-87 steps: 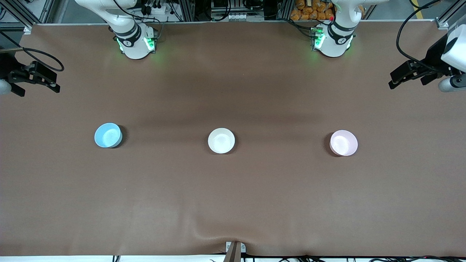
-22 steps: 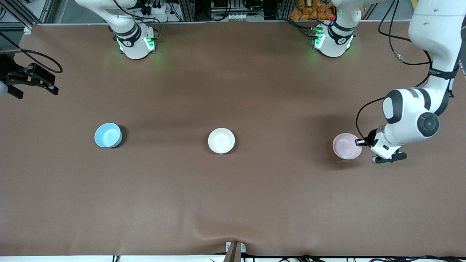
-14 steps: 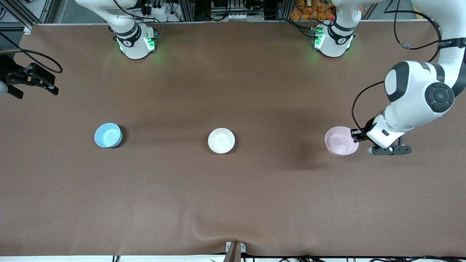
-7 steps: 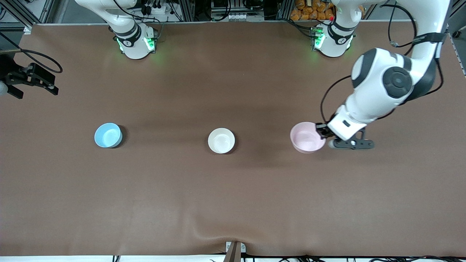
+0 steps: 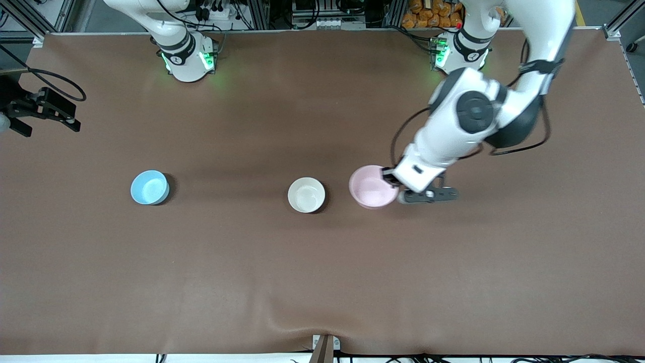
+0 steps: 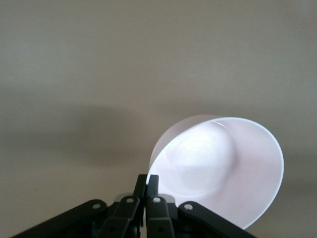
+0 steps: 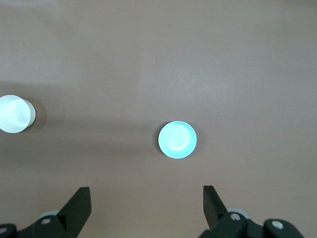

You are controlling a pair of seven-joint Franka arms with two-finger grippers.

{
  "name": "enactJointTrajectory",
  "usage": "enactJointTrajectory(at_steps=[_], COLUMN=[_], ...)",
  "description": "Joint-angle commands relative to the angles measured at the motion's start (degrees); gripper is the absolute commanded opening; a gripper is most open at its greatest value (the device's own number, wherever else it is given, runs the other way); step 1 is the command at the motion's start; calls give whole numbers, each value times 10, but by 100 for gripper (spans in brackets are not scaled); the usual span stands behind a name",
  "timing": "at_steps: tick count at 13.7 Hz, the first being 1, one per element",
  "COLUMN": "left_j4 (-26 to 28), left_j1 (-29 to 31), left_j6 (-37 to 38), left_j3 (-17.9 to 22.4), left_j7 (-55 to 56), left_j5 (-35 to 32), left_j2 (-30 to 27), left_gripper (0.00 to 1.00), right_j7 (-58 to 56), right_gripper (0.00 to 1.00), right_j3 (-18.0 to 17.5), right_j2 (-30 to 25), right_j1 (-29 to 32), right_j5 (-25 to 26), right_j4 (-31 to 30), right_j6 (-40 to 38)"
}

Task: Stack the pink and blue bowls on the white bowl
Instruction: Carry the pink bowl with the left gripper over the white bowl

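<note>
Over the brown desk [image 5: 322, 272], just beside the white bowl [image 5: 306, 194] toward the left arm's end, I see my left claw [image 5: 389, 176] clenched on the pink bowl [image 5: 373, 186] rim, airborne. The blue bowl [image 5: 149, 187] sits toward the right arm's end. My right claw [image 7: 146, 208] waits released above it. No writing is readable.

We see a robotics lab: two arm bases [image 5: 189, 58] bolted to a brown-covered table [image 5: 322, 262], aluminium framing [image 5: 257, 12] and cables [image 5: 221, 12].

table [image 5: 322, 277]: brown cover | orange packets [image 5: 428, 12]: past table's edge
</note>
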State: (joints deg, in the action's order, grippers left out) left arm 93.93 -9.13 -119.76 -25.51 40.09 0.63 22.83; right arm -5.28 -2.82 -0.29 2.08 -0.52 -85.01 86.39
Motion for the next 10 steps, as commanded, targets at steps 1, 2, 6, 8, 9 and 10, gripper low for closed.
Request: enactJointTrajectory(at_steps=[1, 2, 6, 8, 9, 10], left_j4=[-76, -82, -107, -124, -126, -125], left_j1=[-43, -54, -91, -105, -113, -127], left_j6=[18, 18, 13, 10, 8, -1], left_j3=[6, 6, 7, 7, 12, 19], left_j7=[89, 110, 166, 179, 186, 191], left_j5=[-10, -10, -10, -10, -10, -11], left_j2=[69, 80, 121, 145, 153, 158], left_gripper=[0, 0, 0, 0, 0, 0], right_j7=[-4, -4, -4, -4, -4, -4], right_gripper=[100, 100, 100, 100, 100, 100], right_j3=[1, 1, 1, 1, 1, 1], right_j2=[-1, -1, -1, -1, -1, -1], right_j1=[3, 3, 3, 3, 3, 4], right_j5=[-10, -10, -10, -10, -10, -10], right_j4=[0, 0, 0, 0, 0, 0], right_j6=[-2, -2, -2, -2, -2, -2])
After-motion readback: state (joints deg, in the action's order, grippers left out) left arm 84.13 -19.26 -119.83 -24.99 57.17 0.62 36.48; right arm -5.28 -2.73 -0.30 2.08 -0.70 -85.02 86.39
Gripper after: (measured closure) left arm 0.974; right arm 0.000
